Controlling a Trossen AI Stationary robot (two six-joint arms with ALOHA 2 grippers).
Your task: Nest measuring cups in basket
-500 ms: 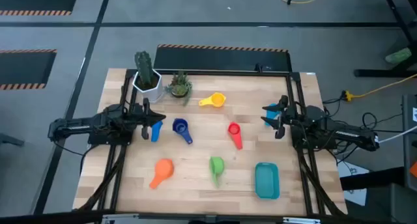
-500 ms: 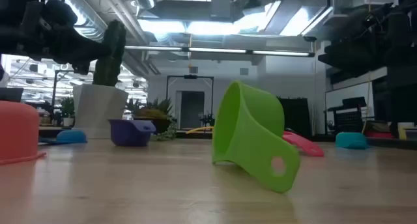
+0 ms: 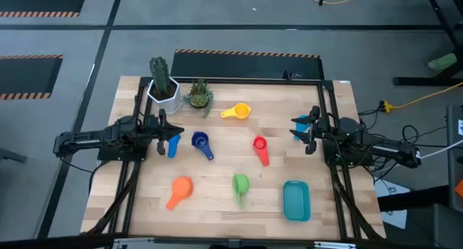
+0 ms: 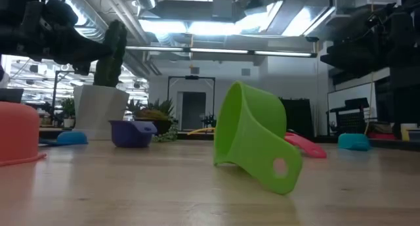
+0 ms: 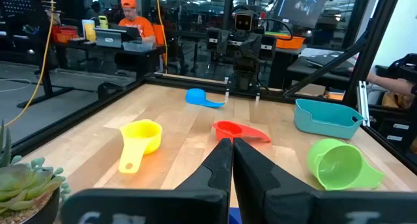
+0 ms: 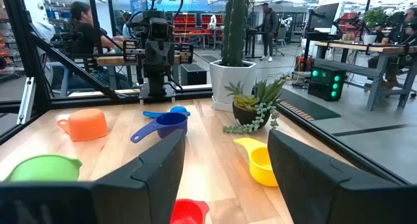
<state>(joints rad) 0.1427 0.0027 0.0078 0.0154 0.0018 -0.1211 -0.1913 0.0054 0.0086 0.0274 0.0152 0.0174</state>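
Lying loose on the table (image 3: 217, 90) are seven cups, none nested. The basket (image 3: 296, 200) sits empty, near the right gripper (image 3: 306, 129) on its front side. That gripper holds nothing, fingers parted. A light blue cup is the nearest cup to it, the red cup next inward; the yellow cup (image 3: 236, 112) is beyond that, rearward. The left gripper (image 3: 171, 135) is closed and empty. The other light blue cup (image 3: 173, 145) lies just beside its tips, the dark blue cup (image 3: 202, 143) next inward. The orange cup (image 3: 179, 188) and green cup (image 3: 239, 184) lie frontward. A potted cactus (image 3: 162, 82) and a succulent (image 3: 199, 94) stand rearward of it.
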